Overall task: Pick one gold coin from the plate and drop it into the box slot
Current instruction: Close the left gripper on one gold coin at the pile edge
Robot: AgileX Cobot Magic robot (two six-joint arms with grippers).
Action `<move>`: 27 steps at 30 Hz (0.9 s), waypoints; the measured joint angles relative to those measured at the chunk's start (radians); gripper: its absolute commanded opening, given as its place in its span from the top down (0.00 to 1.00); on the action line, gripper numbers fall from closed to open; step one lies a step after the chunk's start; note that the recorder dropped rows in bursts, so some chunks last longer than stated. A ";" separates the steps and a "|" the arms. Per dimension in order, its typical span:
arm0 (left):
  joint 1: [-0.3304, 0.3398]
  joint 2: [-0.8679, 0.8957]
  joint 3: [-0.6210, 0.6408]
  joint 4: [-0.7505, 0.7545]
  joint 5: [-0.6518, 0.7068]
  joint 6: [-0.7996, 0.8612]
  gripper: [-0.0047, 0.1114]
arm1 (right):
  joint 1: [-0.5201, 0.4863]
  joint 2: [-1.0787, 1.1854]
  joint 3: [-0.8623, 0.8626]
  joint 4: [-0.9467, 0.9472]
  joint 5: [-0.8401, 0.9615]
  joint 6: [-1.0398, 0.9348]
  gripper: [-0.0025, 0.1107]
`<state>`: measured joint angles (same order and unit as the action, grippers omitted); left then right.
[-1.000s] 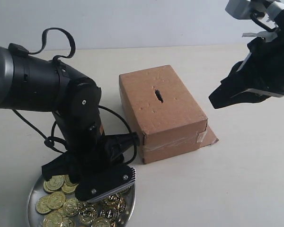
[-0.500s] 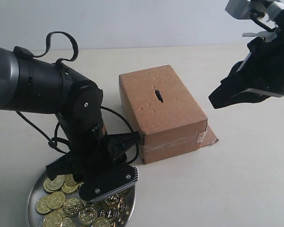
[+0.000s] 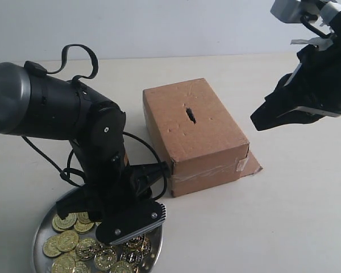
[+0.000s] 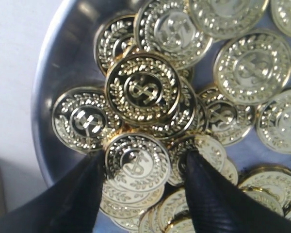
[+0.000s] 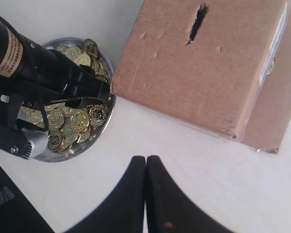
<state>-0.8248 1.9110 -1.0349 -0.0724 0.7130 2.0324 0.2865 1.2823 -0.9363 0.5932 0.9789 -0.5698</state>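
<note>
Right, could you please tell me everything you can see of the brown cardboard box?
The brown rectangular cardboard box lies flat and closed on the pale table. Its top face is dimpled, with a short, ragged dark slit cut near the middle. Clear tape runs across the near end, and a small cardboard flap sticks out at the base there. Only the table is clearly touching it.

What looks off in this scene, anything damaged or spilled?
The box: its slot is a ragged, torn slit, its top is dimpled, and a cardboard flap sticks out at the base of the taped end. The coins lie heaped but not all inside the plate; one lies outside it, on the cardboard flap beside the box.
</note>
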 measured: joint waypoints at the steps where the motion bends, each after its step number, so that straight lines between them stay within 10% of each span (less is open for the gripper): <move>1: 0.000 0.000 0.000 0.000 0.000 0.000 0.52 | 0.000 0.000 0.000 0.000 0.000 0.000 0.98; 8: 0.000 0.000 0.000 0.000 -0.014 0.000 0.65 | 0.000 0.000 0.000 0.002 0.000 0.000 0.98; 27: 0.000 0.000 0.000 0.000 -0.016 0.000 0.61 | 0.000 0.000 0.000 0.002 0.000 0.000 0.98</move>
<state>-0.8248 1.9110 -1.0349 -0.0724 0.6973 2.0324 0.2865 1.2823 -0.9363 0.5953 0.9789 -0.5698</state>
